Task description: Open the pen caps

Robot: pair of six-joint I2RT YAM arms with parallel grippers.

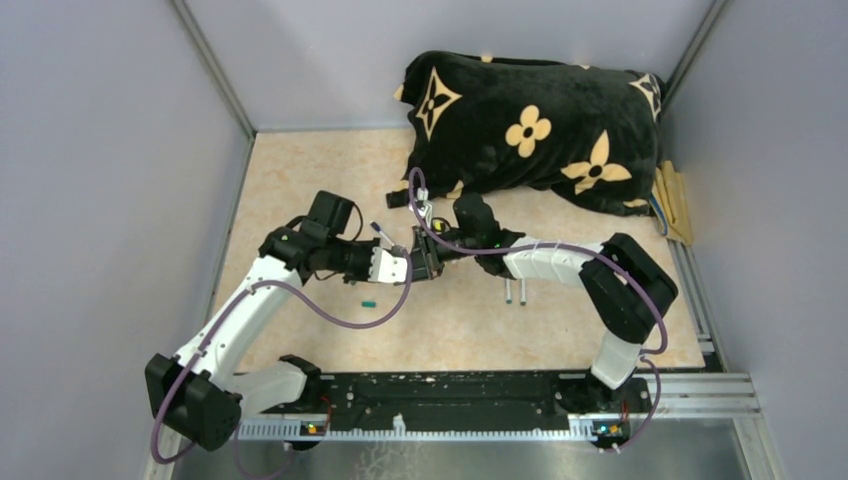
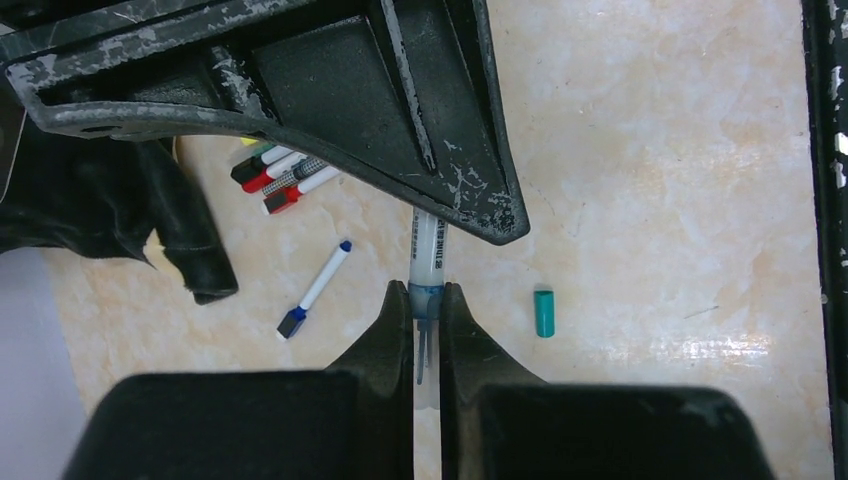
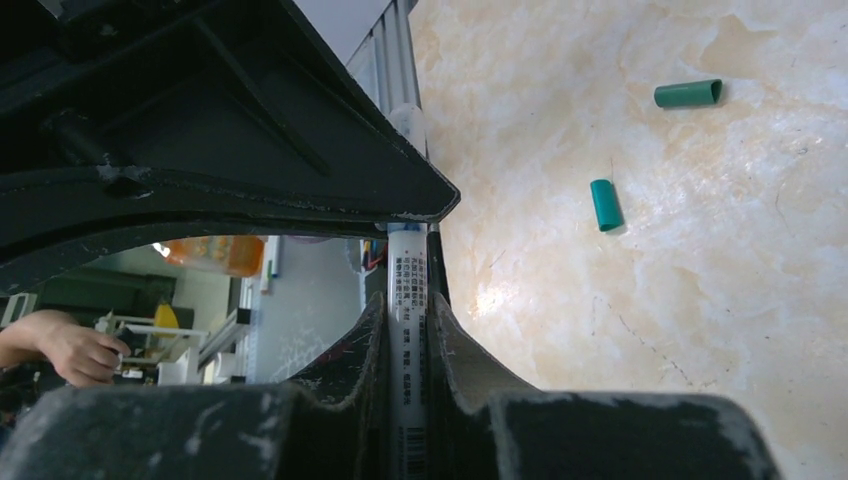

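Note:
One pen (image 2: 426, 245) with a white printed barrel is held level between my two grippers above the table. My left gripper (image 2: 427, 293) is shut on its pale blue cap (image 2: 427, 300), whose clip runs back between the fingers. My right gripper (image 3: 408, 305) is shut on the barrel (image 3: 407, 290). In the top view the left gripper (image 1: 405, 267) and the right gripper (image 1: 427, 258) meet tip to tip. A loose teal cap (image 2: 543, 313) lies on the table, and a green cap (image 3: 688, 94) lies farther off.
A blue-ended pen (image 2: 315, 290) lies alone, and a bunch of pens (image 2: 280, 175) sits by the black flower-patterned pillow (image 1: 530, 130). Two thin pens (image 1: 515, 292) lie under the right forearm. Walls close in the left, back and right sides.

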